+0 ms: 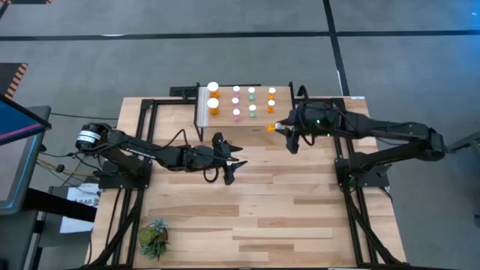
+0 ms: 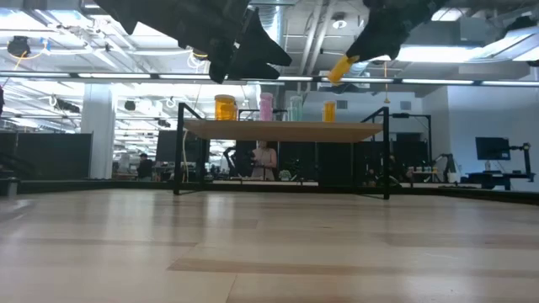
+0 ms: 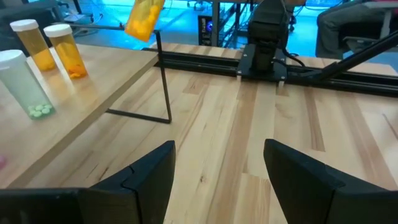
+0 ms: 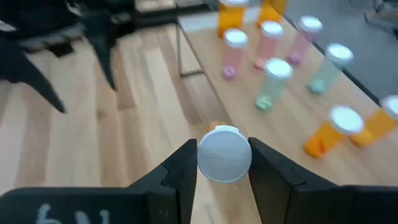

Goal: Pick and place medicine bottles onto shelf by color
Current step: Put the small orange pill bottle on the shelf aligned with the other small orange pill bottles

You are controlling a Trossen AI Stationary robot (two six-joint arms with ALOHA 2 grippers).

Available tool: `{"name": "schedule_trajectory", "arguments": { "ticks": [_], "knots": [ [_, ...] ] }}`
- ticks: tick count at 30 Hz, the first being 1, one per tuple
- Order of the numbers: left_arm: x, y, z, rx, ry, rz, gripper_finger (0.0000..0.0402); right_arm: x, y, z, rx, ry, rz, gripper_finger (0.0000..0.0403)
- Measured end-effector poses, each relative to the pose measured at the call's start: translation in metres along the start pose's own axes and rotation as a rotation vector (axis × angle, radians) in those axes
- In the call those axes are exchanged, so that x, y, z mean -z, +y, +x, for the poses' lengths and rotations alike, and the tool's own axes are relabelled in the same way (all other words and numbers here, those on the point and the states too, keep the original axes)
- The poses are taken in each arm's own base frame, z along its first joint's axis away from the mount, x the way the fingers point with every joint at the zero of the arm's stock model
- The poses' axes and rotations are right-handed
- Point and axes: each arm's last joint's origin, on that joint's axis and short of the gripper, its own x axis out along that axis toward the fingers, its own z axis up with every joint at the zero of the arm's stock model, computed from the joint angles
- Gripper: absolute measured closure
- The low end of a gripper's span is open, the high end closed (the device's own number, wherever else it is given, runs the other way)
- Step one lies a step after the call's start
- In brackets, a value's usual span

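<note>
Evidently a placing step, and by my judgement the last one. The right gripper (image 1: 280, 127) is clenched on the white cap of a small orange bottle (image 1: 271, 128). It holds the bottle tilted in the air, just off the front edge of the shelf (image 1: 225, 97) near its right end, above the level of the shelf top.

Left gripper (image 1: 234, 163): jaws released, nothing in them. It hovers over the table (image 1: 262, 210) in front of the shelf, apart from everything. It looks to be waiting.

Count on the shelf, all upright, in columns by colour:
- large orange bottles (image 1: 213, 105): two, at the end with the white strip
- pink bottles (image 1: 236, 101): three
- green bottles (image 1: 252, 110): two
- small orange bottles (image 1: 271, 105): two, at the right end

With the held one that makes ten bottles, three of them small orange. No loose bottles show on the table. One plant (image 1: 154, 238) sits at the near left corner, not part of the job.

Next move, as I judge it:
- carry the bottle in over the shelf
- line it up with the small orange column, in the free spot at the front
- bring it upright and lower it until the base sits flat, then let go

The green column stands close beside that spot, so the descent wants care not to clip a neighbour.
</note>
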Motion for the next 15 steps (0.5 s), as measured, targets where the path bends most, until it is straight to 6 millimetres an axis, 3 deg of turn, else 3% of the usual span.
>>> {"name": "schedule_trajectory", "arguments": {
  "ticks": [11,15],
  "knots": [
    [0.0,0.0,0.0,0.008,0.001,-0.011,0.0168,-0.009,-0.025,-0.009,0.091,0.089,0.0,0.0252],
    [0.0,0.0,0.0,0.009,-0.001,-0.012,0.0168,-0.012,-0.029,-0.002,0.04,0.125,0.012,0.0248]
  ]
}}
